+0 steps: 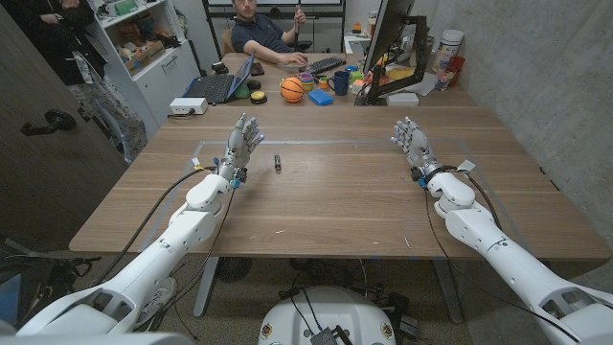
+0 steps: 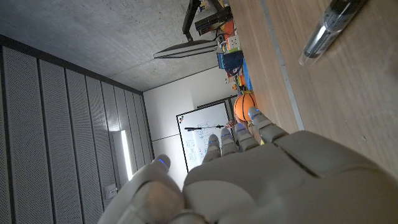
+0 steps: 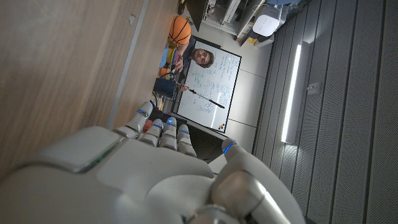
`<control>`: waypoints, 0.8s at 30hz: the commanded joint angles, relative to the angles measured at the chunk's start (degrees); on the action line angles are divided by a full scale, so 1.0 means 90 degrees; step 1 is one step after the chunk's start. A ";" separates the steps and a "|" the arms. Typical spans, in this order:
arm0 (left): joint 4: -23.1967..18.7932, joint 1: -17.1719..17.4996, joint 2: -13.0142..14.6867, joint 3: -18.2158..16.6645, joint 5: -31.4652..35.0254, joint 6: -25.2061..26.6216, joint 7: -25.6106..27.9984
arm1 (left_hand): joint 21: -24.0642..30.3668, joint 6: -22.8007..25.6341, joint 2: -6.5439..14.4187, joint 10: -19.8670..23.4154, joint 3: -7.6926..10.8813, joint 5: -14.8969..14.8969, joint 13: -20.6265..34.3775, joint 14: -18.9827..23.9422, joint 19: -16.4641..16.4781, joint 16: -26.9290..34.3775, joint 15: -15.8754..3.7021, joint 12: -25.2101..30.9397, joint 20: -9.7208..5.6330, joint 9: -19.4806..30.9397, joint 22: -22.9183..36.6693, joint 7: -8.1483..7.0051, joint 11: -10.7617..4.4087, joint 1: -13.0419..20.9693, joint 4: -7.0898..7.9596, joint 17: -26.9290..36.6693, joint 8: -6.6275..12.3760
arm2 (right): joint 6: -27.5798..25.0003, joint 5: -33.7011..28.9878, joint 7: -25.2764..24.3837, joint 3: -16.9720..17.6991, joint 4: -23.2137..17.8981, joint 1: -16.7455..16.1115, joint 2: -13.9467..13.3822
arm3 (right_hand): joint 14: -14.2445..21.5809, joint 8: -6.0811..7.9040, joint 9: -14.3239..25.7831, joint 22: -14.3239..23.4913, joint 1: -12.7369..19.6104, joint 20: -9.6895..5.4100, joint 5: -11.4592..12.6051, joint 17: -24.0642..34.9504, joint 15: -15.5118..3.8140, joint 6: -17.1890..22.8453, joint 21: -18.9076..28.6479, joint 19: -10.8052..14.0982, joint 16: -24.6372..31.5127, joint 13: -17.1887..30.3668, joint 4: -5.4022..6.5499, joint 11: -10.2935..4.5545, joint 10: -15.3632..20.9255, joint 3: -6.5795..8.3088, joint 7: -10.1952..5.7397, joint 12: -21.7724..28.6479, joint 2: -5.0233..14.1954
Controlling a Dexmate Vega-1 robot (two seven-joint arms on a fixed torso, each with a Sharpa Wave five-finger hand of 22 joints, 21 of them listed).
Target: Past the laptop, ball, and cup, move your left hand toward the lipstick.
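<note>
1. Head view: the left hand (image 1: 244,135) is seen empty, fingers spread, just beside the lipstick (image 1: 278,164) on the table (image 1: 345,201).
2. The right hand (image 1: 411,141) is likewise spread, holding nothing.

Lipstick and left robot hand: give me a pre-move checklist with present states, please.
1. Lipstick lies on the table, in plain sight: ok.
2. Left robot hand holds nothing, fingers apart: ok.
3. Gap between left robot hand and lipstick is free of other things: ok.
4. Laptop, ball and cup stand far back, off the path: ok.
5. Right robot hand is open, well away: ok.
6. Whether the lipstick would roll: cannot tell.
</note>
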 commanded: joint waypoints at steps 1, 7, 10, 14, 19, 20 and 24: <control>-0.0149 0.0121 0.0006 -0.0015 0.0080 -0.0009 0.0178 | 0.0025 0.0001 0.0610 0.0009 0.0050 0.0029 0.0020 -0.0059 0.0055 0.0039 0.0016 0.0040 0.0006 0.0025 0.0035 -0.0041 -0.0055 0.0003 -0.0001 0.0008 0.0027 | -0.0198 -0.0350 0.0211 0.0411 -0.0102 -0.0160 0.0248 | -0.0065 0.0040 0.0023 0.0009 0.0003 -0.0003 0.0044 0.0033 -0.0011 0.0008 0.0037 -0.0028 0.0036 0.0014 -0.0002 0.0004 0.0045 0.0039 0.0050 0.0038 0.0590; -0.0185 0.0184 -0.0041 -0.0029 0.0199 -0.0062 0.0439 | 0.0018 0.0000 0.0633 0.0024 0.0059 0.0034 0.0020 -0.0039 0.0062 0.0045 0.0001 0.0045 0.0114 0.0026 0.0037 -0.0126 -0.0071 0.0008 0.0002 0.0006 0.0028 | -0.0270 -0.0523 0.0316 0.0598 -0.0099 -0.0192 0.0389 | -0.0064 0.0041 0.0023 0.0009 0.0003 -0.0004 0.0045 0.0033 -0.0012 0.0009 0.0030 -0.0024 0.0035 0.0014 -0.0001 0.0014 0.0044 0.0041 0.0051 0.0037 0.0588; -0.0237 0.0235 -0.0094 -0.0043 0.0392 -0.0132 0.0789 | 0.0003 -0.0039 0.0650 -0.0001 0.0072 0.0039 0.0020 -0.0049 0.0043 0.0039 -0.0007 0.0035 0.0153 0.0027 0.0036 -0.0225 -0.0079 0.0020 -0.0003 0.0004 0.0015 | -0.0306 -0.0595 0.0368 0.0674 -0.0092 -0.0196 0.0450 | -0.0063 0.0041 0.0023 0.0009 0.0004 -0.0008 0.0045 0.0033 -0.0011 0.0009 0.0027 -0.0024 0.0035 0.0014 -0.0001 0.0018 0.0042 0.0042 0.0052 0.0036 0.0588; -0.0332 0.0304 -0.0169 -0.0075 0.0659 -0.0195 0.1300 | -0.0039 -0.0078 0.0659 -0.0131 0.0121 0.0056 0.0022 -0.0100 -0.0012 0.0015 -0.0011 -0.0002 0.0194 0.0031 0.0031 -0.0449 -0.0108 0.0087 -0.0047 -0.0002 0.0010 | -0.0354 -0.0680 0.0422 0.0762 -0.0082 -0.0198 0.0525 | -0.0062 0.0044 0.0023 0.0009 0.0003 -0.0014 0.0044 0.0033 -0.0008 0.0018 0.0022 -0.0021 0.0035 0.0014 -0.0001 0.0004 0.0050 0.0043 0.0052 0.0039 0.0587; -0.0291 0.0314 -0.0269 -0.0093 0.0899 -0.0386 0.1623 | -0.0065 -0.0181 0.0651 -0.0221 0.0171 0.0073 0.0023 -0.0135 -0.0031 0.0000 -0.0002 -0.0016 0.0224 0.0033 0.0025 -0.0592 -0.0112 0.0162 -0.0097 -0.0008 -0.0015 | -0.0400 -0.0768 0.0477 0.0860 -0.0055 -0.0200 0.0612 | -0.0060 0.0047 0.0023 0.0010 0.0003 -0.0015 0.0044 0.0034 -0.0019 0.0026 0.0016 -0.0019 0.0036 0.0014 -0.0001 0.0010 0.0061 0.0044 0.0058 0.0043 0.0586; -0.0296 0.0312 -0.0272 -0.0090 0.0948 -0.0389 0.1676 | -0.0068 -0.0191 0.0650 -0.0235 0.0180 0.0077 0.0023 -0.0133 -0.0031 0.0000 -0.0005 -0.0018 0.0229 0.0033 0.0024 -0.0608 -0.0124 0.0176 -0.0106 -0.0009 -0.0015 | -0.0430 -0.0757 0.0482 0.0887 -0.0061 -0.0204 0.0638 | -0.0059 0.0047 0.0022 0.0010 0.0003 -0.0019 0.0044 0.0034 -0.0021 0.0026 0.0015 -0.0018 0.0036 0.0014 -0.0001 0.0013 0.0067 0.0045 0.0058 0.0045 0.0585; -0.0265 0.0291 -0.0306 -0.0079 0.1140 -0.0478 0.1850 | -0.0085 -0.0252 0.0625 -0.0264 0.0221 0.0091 0.0023 -0.0142 -0.0032 -0.0004 -0.0016 -0.0013 0.0228 0.0034 0.0019 -0.0746 -0.0146 0.0249 -0.0155 -0.0014 -0.0020 | -0.0430 -0.0839 0.0530 0.0943 -0.0031 -0.0195 0.0688 | -0.0054 0.0049 0.0022 0.0010 0.0004 -0.0030 0.0044 0.0033 -0.0022 0.0034 0.0010 -0.0017 0.0037 0.0013 -0.0003 -0.0001 0.0068 0.0045 0.0060 0.0045 0.0583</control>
